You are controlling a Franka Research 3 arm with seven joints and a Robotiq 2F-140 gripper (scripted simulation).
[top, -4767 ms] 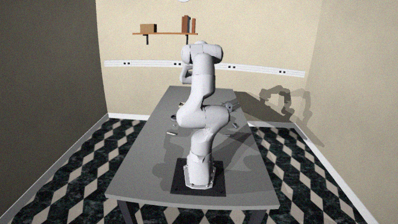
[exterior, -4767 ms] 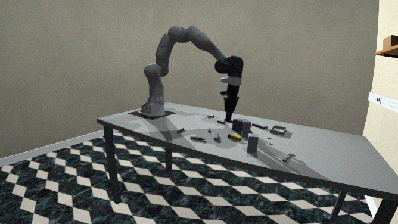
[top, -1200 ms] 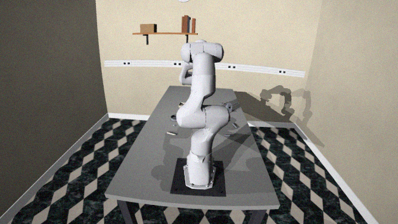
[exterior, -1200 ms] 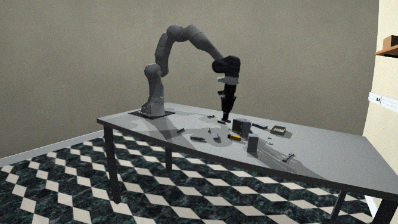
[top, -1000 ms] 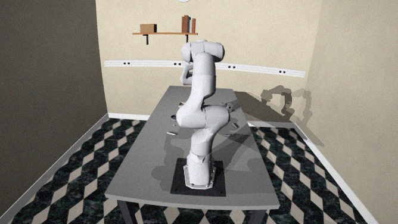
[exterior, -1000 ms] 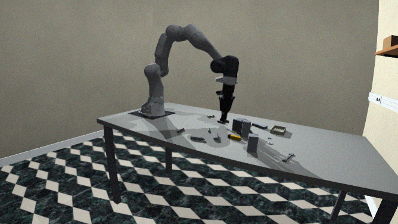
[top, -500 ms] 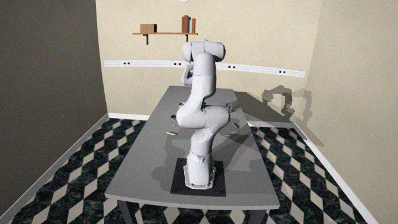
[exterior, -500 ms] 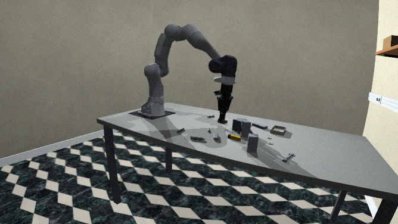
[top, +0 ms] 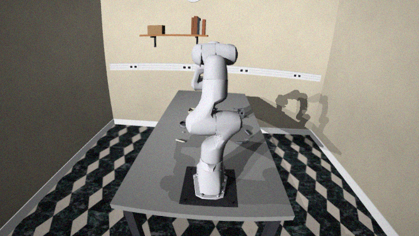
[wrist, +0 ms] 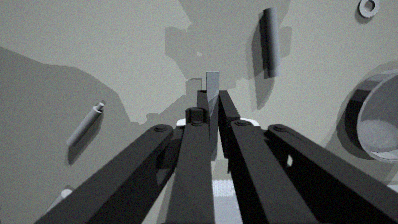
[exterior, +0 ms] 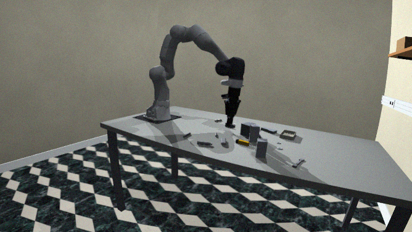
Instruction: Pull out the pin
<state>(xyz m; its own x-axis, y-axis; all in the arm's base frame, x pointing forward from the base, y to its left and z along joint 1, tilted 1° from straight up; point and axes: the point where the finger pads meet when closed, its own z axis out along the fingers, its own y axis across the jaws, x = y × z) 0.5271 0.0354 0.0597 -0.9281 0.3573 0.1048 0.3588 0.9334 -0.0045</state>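
My gripper [exterior: 230, 123] [wrist: 211, 104] points down, low over the table, shut on the pin. The pin [wrist: 212, 81], a slim grey bar, lies roughly level between the fingertips and sticks out past them. It is out of any block. In the exterior view two grey blocks [exterior: 245, 129] [exterior: 254, 133] stand close together just right of the gripper, with a gap to it; a third block [exterior: 261, 149] stands nearer the table's front edge. A pale block [wrist: 226, 204] shows partly behind the fingers in the wrist view; its hole is hidden. The arm hides the gripper in the top view.
A dark rod [wrist: 271, 44], a round hollow container [wrist: 382, 137], a ring [wrist: 368, 7] and a small tipped rod [wrist: 84, 126] lie around the gripper. A yellow-and-black piece [exterior: 243, 142], a shallow tray [exterior: 288, 134] and a wrench-like piece [exterior: 298, 163] lie on the table [exterior: 348, 163].
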